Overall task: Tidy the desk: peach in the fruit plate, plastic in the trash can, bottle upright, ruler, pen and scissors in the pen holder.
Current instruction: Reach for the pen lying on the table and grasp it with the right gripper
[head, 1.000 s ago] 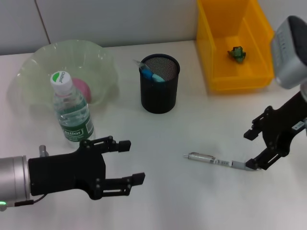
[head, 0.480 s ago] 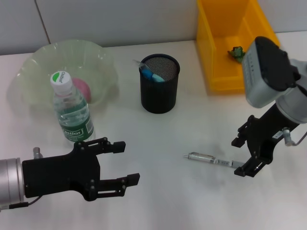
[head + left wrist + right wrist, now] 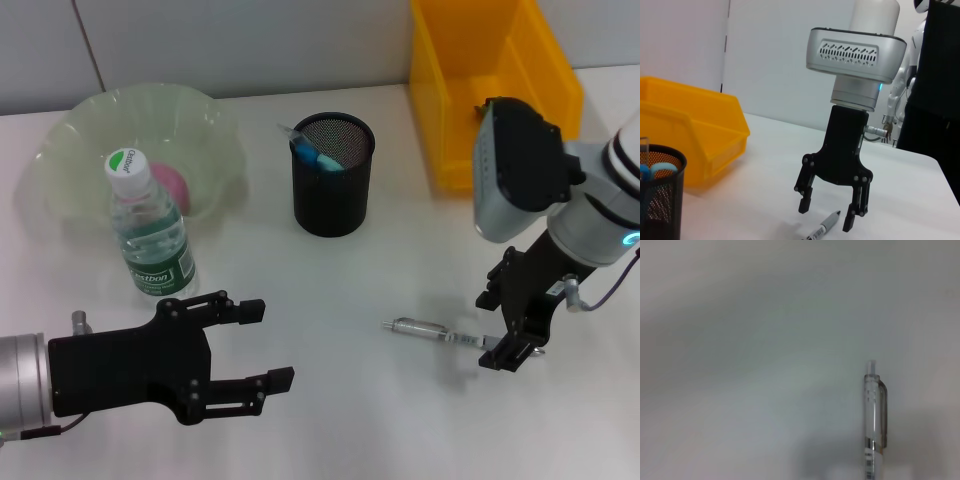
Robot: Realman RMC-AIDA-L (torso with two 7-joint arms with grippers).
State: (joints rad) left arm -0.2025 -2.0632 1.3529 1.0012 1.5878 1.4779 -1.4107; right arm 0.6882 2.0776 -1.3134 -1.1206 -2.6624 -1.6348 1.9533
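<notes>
Hovering over pen [image 3: 440, 333]: right gripper [image 3: 507, 318], fingers spread, pen's dark-tip end lying on desk [image 3: 350, 420] just below and between them, barrel running out toward left gripper | left gripper [image 3: 255, 345] held apart, spread, empty, well clear of pen | bottle [image 3: 148, 227] seen upright beyond left gripper

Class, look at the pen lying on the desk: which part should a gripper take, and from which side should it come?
Probably the barrel's middle, from straight above. The pen lies flat on the desk, so only its sides are free; open fingers should straddle it across its length. The right gripper hangs open over its tip end.
</notes>
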